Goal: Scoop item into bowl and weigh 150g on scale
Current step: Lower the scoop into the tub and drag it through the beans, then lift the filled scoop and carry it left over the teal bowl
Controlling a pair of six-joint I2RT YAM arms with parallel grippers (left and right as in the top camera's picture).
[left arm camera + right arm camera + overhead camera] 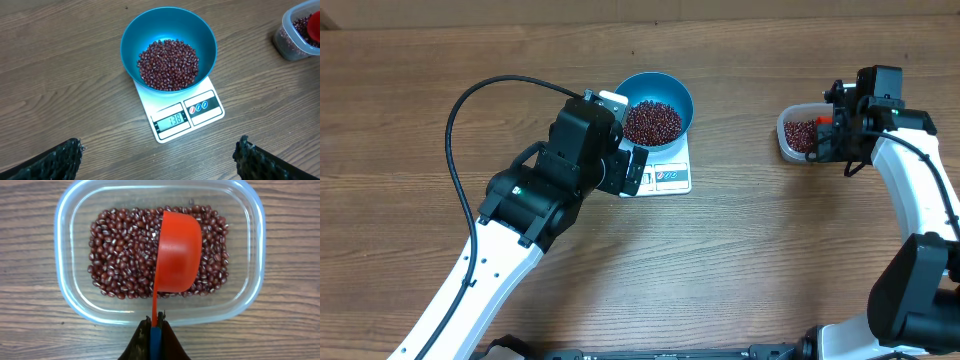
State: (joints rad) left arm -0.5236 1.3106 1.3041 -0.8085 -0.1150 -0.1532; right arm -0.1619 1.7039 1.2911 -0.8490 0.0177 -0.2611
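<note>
We saw the right gripper [155, 324] clamped on the red scoop [177, 250] in the clear tub [65, 280]; the left gripper [157, 150] gaped empty near the blue bowl [135, 35] of beans [167, 65] sitting on the scale [148, 102].

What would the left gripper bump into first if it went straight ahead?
Probably the scale, at its display edge; the blue bowl of beans sits farther along it. The open left gripper hangs well above the table, so that's a guess.
</note>
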